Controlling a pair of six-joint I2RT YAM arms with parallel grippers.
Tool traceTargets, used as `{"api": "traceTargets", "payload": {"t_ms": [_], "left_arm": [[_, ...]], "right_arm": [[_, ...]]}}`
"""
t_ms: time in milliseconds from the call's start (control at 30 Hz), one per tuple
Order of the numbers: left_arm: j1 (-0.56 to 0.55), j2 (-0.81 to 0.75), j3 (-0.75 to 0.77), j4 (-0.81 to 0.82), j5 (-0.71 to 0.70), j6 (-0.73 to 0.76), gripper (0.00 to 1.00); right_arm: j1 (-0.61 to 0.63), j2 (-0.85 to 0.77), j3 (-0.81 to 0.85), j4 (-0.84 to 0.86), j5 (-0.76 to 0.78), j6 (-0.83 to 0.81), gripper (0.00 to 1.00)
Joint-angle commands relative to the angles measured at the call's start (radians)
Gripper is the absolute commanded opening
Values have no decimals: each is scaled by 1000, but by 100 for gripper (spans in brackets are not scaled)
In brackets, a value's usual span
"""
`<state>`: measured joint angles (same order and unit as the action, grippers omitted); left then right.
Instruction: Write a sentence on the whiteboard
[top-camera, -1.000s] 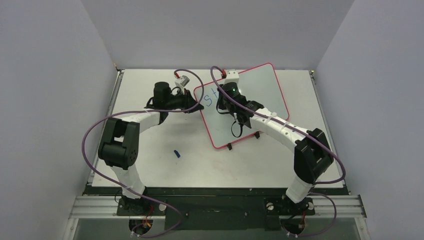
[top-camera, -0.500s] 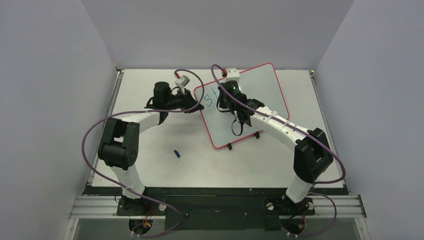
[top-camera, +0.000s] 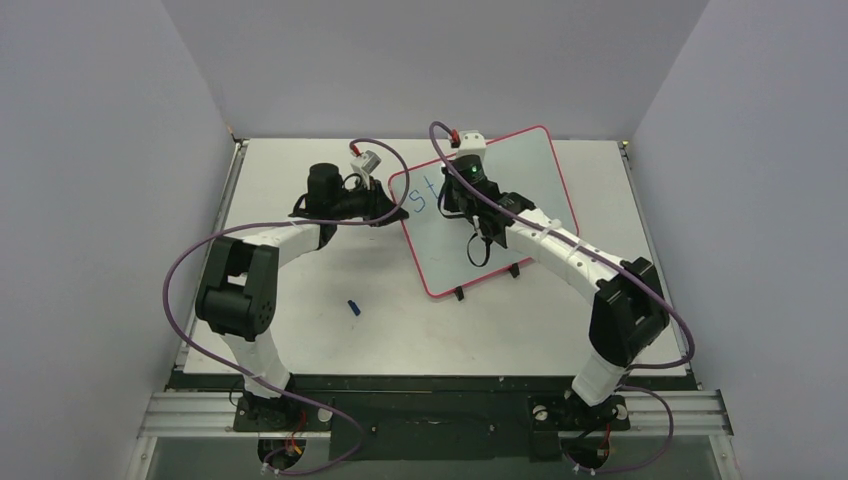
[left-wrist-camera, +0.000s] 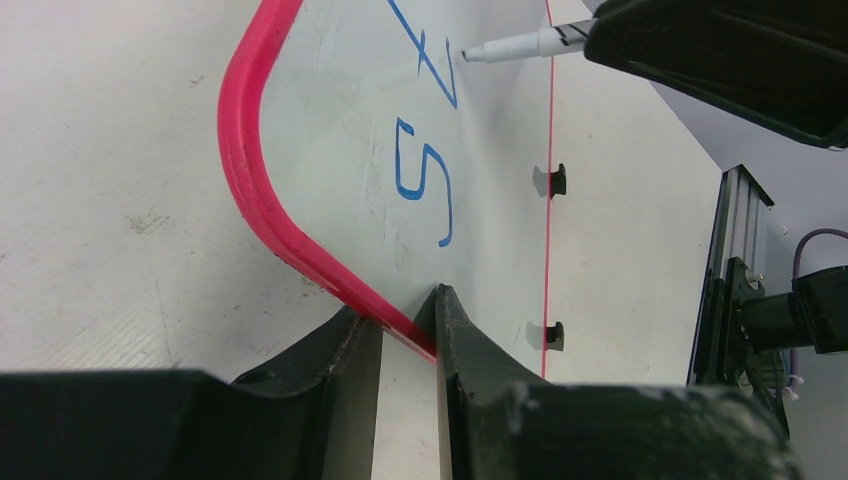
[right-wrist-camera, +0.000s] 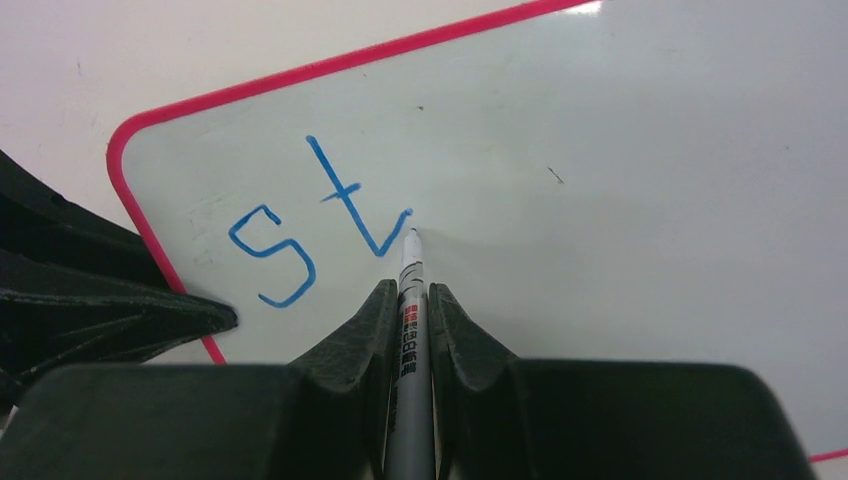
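We can't tell what the little blue thing on the counter is, way too small. The right arm hides the whiteboard's middle, and the marker's back end is cut off at 6 o'clock.

White shells, chunky black joints on left arm and right arm. Purple cable looping off each arm. Thin black wire on right one. Small green light glowing on right wrist. Matte black left gripper and right gripper: wedge-shaped fingers, blunt tips, scuffed, dusty.
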<state>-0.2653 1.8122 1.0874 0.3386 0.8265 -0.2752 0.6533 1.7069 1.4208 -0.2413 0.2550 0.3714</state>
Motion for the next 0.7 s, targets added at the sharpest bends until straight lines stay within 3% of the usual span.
{"api": "traceTargets", "payload": {"t_ms": [0,333,667], "left_arm": [[-26,-23,3,-29,-26,181,0],[-26,-36,-3,-58,-49,194,0],[-21,-30,17,-118,-70,194,0]], "right_arm": [[3,-151,-54,-2,18,12,0],[8,-477,-251,-64,36,57,0],[7,-660,-354,-107,48,68,0]]}}
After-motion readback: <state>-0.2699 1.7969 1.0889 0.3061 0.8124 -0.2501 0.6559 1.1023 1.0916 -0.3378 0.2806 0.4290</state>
